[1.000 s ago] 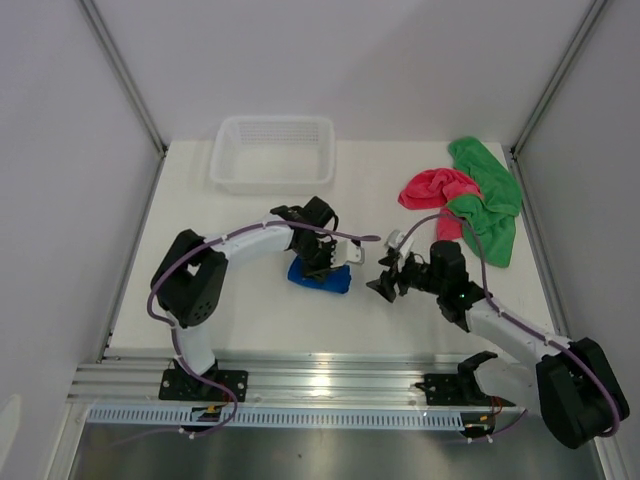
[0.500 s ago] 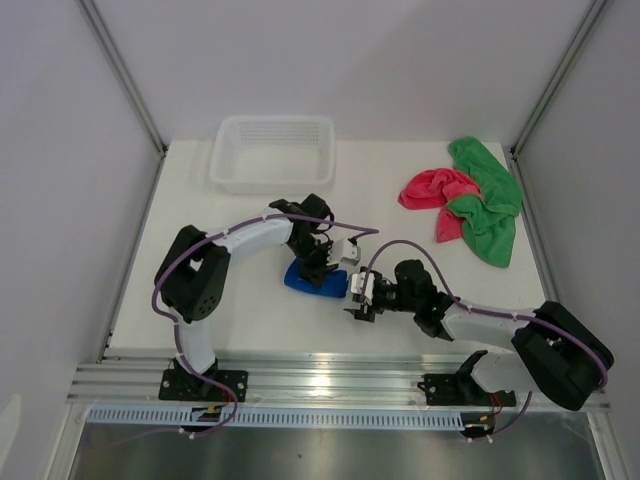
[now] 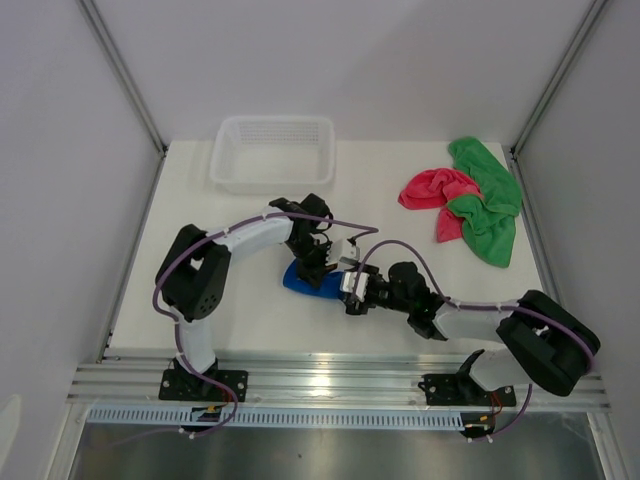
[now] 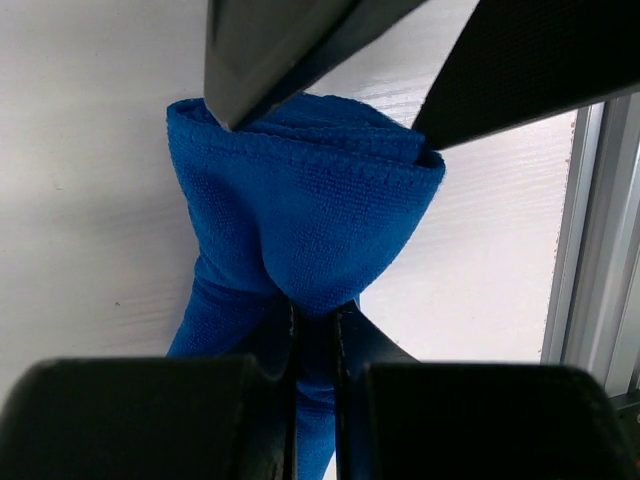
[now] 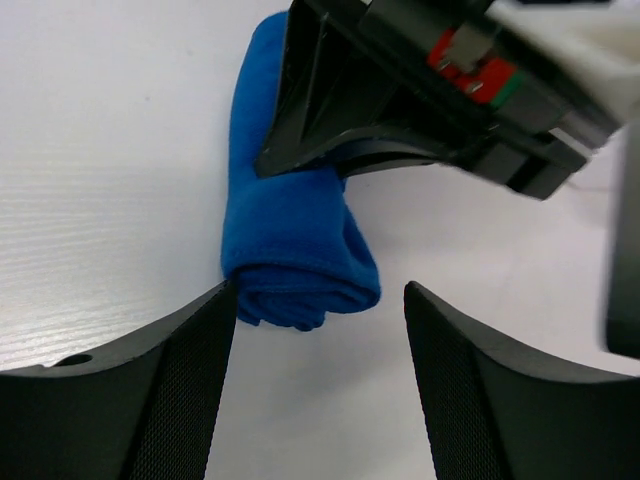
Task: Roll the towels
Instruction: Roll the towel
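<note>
Left claw (image 3: 318,262) is clenched on the blue towel (image 3: 303,282), pinching the roll across its middle; the roll lies a little toward the near edge from the centre of the bench (image 3: 250,320). Just to its right, the right claw (image 5: 318,295) stands released, its jaws wide and straddling the roll's open end without touching it, as far as the wrist view shows. The step seems to be securing that end. It probably goes best if the right claw comes in low and square and gathers every layer before the left lets go, since soft microfibre tends to spring loose. Near the far right corner, the pink-red towel (image 3: 435,188) and the green towel (image 3: 490,205) lie crumpled and overlapping, not yet rolled.
</note>
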### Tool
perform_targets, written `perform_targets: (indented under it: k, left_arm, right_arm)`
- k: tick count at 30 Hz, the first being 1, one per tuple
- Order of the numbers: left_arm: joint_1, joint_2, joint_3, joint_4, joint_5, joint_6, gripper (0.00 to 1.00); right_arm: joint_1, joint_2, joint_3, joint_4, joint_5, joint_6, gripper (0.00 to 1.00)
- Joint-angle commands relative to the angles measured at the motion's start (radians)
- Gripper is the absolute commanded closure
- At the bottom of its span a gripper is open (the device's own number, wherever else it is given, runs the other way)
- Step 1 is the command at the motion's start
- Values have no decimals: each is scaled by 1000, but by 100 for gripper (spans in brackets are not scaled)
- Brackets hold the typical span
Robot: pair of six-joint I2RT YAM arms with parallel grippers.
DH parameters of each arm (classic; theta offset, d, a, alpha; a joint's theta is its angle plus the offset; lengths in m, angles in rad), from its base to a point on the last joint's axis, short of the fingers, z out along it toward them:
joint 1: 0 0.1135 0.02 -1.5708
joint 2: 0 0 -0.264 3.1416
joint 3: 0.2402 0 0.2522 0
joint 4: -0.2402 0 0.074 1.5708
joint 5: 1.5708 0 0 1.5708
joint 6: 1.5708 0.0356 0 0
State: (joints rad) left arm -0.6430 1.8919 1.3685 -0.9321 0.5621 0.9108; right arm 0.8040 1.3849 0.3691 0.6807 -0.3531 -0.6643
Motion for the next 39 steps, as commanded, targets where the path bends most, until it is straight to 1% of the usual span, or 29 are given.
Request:
perform_targets:
  k: [1,5,6,9,12,18,22,26,30,33,34,36,37,38,39]
  left_arm:
    - [6,18,20,-39,32,28,97]
    - [8,27,26,-37,28,28,97]
    - [8,29,30,-37,28,28,97]
    - [8,35,38,-43,28,25,97]
    - [11,35,38,-45,32,25,97]
    - [11,44,41,-50,30,28,96]
    - [12,44,50,-51,30,25,96]
    - [14,44,47,-59,36,26,96]
    - [22,41,37,-66,42,28,95]
    - [25,42,40,-63,47,28,94]
    - [23,41,41,-63,50,28,93]
    - [25,41,40,-63,56,22,91]
    - [23,41,41,-63,56,19,85]
    - [23,38,41,-66,58,19,79]
    - [26,36,34,-68,62,20,72]
  right_arm:
    - [6,-76,25,-16,26,-37,30]
    - [4,-24,39,31,-41,-26,30]
    - [4,18,47,51,-53,-24,30]
    - [4,81,70,100,-112,2,30]
    - [6,103,65,114,-158,28,30]
    - [6,95,85,91,-170,19,30]
    - [6,163,96,112,-179,28,30]
    - [14,204,111,94,-149,28,31]
    - [15,203,117,43,-124,25,32]
    - [17,218,128,11,-104,19,41]
    - [18,220,132,7,-103,17,56]
    - [20,226,140,-13,-92,19,76]
    - [20,227,145,-20,-89,22,86]
    - [21,227,145,-21,-87,29,90]
    - [18,227,145,-20,-87,37,94]
